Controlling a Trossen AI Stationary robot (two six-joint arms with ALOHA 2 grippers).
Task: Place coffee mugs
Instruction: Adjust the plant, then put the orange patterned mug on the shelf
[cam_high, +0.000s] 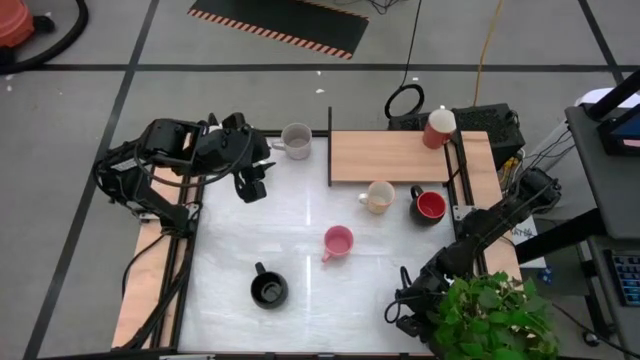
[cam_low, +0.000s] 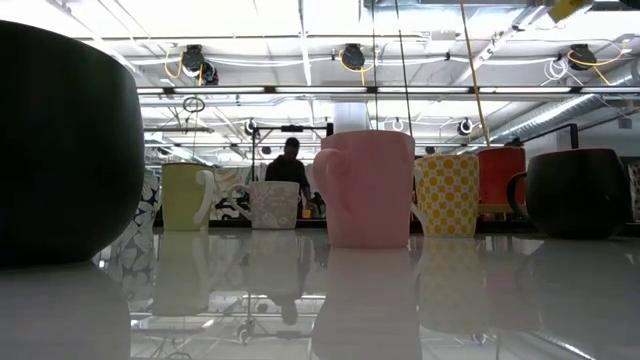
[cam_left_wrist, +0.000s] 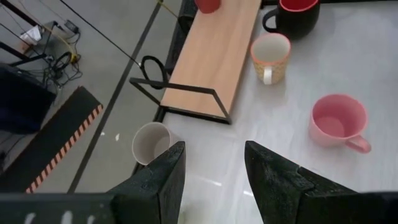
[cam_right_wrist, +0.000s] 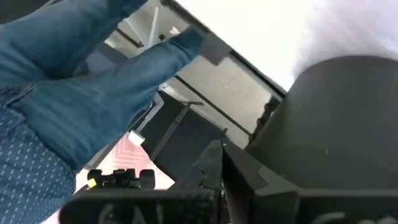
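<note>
Several coffee mugs stand upright on the white table (cam_high: 300, 215): a pale mug (cam_high: 296, 140) at the far edge, a cream patterned mug (cam_high: 378, 196), a black mug with a red inside (cam_high: 430, 205), a pink mug (cam_high: 338, 242) in the middle, and a black mug (cam_high: 268, 290) near the front. A red mug (cam_high: 438, 128) stands on the wooden shelf (cam_high: 390, 157). My left gripper (cam_high: 252, 188) (cam_left_wrist: 214, 149) hangs open above the far left, near the pale mug (cam_left_wrist: 152, 143), with nothing between its fingers. My right gripper (cam_high: 397, 308) (cam_right_wrist: 217, 158) is shut, low at the near right, holding nothing.
A green plant (cam_high: 490, 320) covers the table's near right corner beside my right arm. A person's legs in blue jeans show past the table's edge in the right wrist view. The shelf's dark upright frame (cam_left_wrist: 186, 102) stands between the pale mug and the shelf.
</note>
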